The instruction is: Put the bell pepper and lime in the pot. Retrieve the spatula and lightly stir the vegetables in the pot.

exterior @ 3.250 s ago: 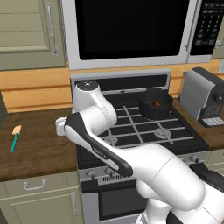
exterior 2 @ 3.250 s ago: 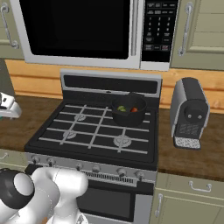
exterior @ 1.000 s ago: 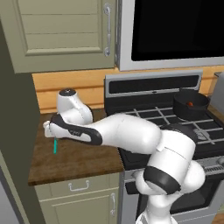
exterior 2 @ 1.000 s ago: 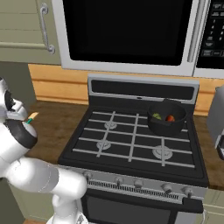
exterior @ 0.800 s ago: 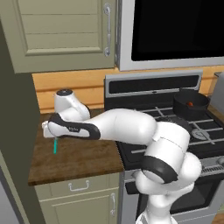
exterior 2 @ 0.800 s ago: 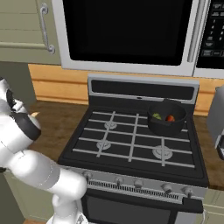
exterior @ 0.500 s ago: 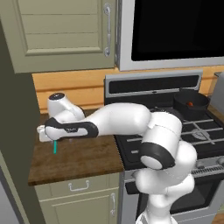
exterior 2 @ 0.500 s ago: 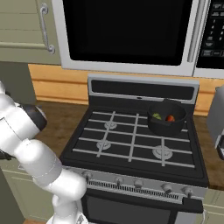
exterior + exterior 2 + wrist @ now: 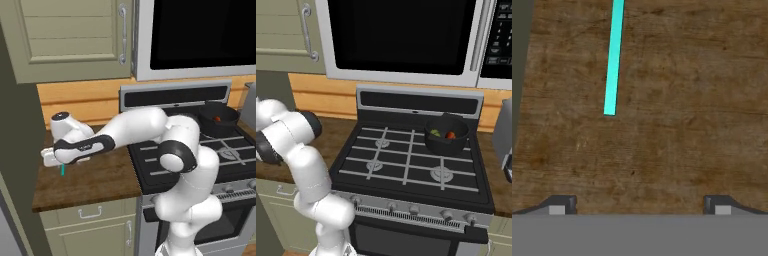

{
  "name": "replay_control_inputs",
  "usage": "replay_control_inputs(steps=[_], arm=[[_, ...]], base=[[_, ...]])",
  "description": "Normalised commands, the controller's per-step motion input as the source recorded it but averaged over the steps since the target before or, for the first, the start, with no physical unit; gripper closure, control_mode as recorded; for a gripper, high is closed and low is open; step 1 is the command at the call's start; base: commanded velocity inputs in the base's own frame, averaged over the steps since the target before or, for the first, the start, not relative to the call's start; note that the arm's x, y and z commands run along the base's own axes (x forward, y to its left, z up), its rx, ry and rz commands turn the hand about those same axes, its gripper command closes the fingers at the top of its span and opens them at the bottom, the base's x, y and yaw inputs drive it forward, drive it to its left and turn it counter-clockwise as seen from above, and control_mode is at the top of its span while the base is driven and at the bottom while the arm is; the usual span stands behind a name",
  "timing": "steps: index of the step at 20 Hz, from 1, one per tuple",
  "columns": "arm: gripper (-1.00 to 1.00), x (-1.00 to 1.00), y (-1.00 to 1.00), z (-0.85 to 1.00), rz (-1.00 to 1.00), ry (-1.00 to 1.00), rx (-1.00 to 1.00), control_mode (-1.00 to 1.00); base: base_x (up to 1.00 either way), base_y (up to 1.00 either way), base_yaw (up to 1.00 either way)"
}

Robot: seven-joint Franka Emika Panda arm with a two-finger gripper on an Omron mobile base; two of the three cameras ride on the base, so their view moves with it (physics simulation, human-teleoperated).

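Observation:
The spatula's teal handle (image 9: 613,60) lies on the wooden counter (image 9: 687,110), running from the top edge of the hand view down to left of centre. Its blade is out of that view. My gripper (image 9: 639,206) is open above the counter with nothing between its fingers, and the handle's end lies ahead of the left fingertip (image 9: 560,205). In the left base view my gripper (image 9: 61,163) hovers over the spatula (image 9: 62,170), covering most of it. The black pot (image 9: 446,137) stands at the stove's back right, holding the lime (image 9: 435,133) and the bell pepper (image 9: 451,135).
A dark wall (image 9: 15,165) bounds the counter's left end. The stove (image 9: 406,165) lies to the right of the counter, with a microwave (image 9: 401,35) above it. A cabinet (image 9: 75,40) hangs over the counter. A grey appliance (image 9: 504,140) stands right of the stove.
The base drove left since the earliest frames. Over the last second the arm stretched further left and the hand settled lower over the spatula's handle. The jaws stayed open.

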Motion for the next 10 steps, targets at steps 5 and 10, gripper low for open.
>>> replay_control_inputs(steps=[5,10], arm=[[-1.00,0.31,0.08,-0.36,0.00,0.00,0.00,-1.00],[-1.00,0.28,0.27,-0.20,0.00,0.00,0.00,-1.00]], base=[[0.00,0.00,0.00],[0.00,0.00,0.00]])
